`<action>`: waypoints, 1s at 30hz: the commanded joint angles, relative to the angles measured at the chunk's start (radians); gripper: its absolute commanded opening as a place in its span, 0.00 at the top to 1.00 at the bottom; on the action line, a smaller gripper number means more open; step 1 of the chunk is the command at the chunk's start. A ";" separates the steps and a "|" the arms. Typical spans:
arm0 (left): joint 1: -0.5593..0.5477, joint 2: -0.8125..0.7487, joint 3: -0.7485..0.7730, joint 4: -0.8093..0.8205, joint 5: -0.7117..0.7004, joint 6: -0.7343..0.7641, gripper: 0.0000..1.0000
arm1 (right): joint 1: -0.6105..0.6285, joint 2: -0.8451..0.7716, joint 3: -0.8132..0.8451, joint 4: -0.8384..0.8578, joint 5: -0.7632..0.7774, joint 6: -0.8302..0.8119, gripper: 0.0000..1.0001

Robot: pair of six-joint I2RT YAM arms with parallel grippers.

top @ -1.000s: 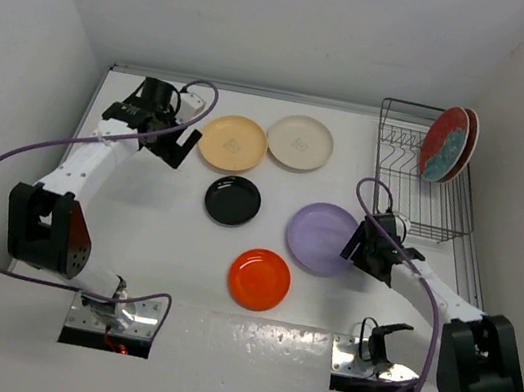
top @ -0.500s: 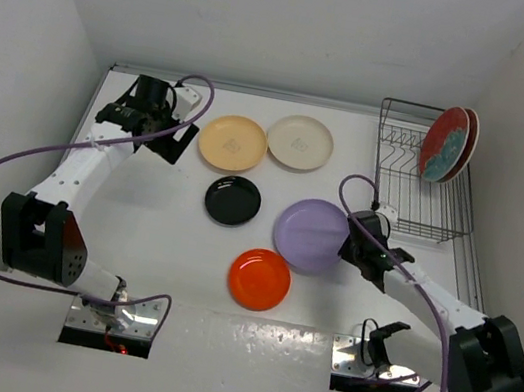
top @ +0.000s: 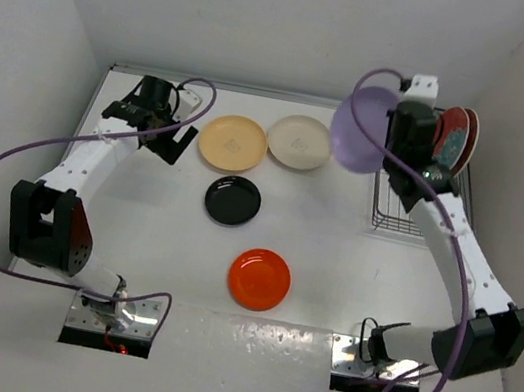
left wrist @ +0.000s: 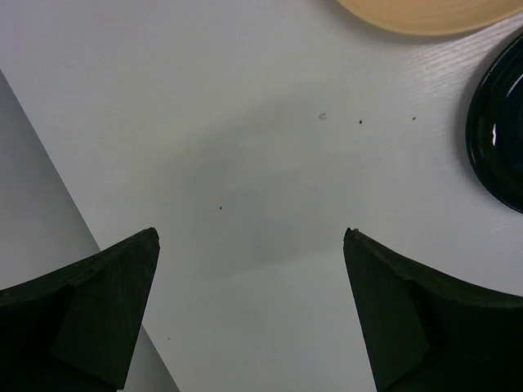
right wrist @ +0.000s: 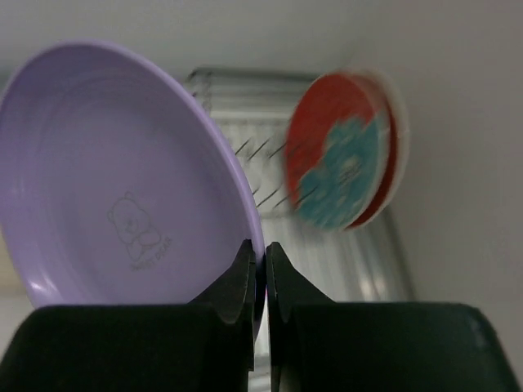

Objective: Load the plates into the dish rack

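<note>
Top external view: how many plates are racked so far?

— Two; the red floral plates (top: 449, 143) stand on edge at the far end of the dish rack (top: 422, 212), in the upper right of the frame; I judge the job under a third done.

And the third?

— On its way; the lilac plate (top: 360, 127) is held up in the air, tilted nearly upright, just left of the rack's far end and not yet between any prongs; the right gripper (right wrist: 257, 249) has its fingers pinched together on the plate's rim, as the right wrist view shows plainly.

What is left on the table (top: 135, 224)?

— Four lying flat: the yellow-orange plate (top: 233, 142) and the cream plate (top: 300, 142) side by side at upper centre; the black plate (top: 233, 200) below them; the orange-red plate (top: 259, 279) lower centre.

The other arm?

— The left gripper (left wrist: 249, 245) hangs with its fingers wide apart over bare table, holding nothing; it sits just left of the yellow-orange plate, which looks a likely next pick.
</note>
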 commanded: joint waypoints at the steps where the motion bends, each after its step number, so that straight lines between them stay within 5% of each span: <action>1: 0.011 0.031 0.052 0.020 -0.044 0.011 0.00 | -0.091 0.125 0.193 0.152 0.183 -0.308 1.00; 7: 0.011 0.121 0.132 -0.012 -0.076 0.021 0.00 | -0.241 0.355 0.301 0.583 0.404 -0.808 1.00; 13: 0.011 0.234 0.251 -0.042 -0.067 0.030 0.00 | -0.321 0.515 0.384 0.728 0.440 -0.906 1.00; 21: 0.039 0.299 0.290 -0.052 -0.029 0.030 0.00 | -0.334 0.572 0.257 0.828 0.444 -0.890 1.00; 30: 0.048 0.308 0.281 -0.052 -0.018 0.030 0.00 | -0.334 0.608 0.162 0.679 0.400 -0.650 1.00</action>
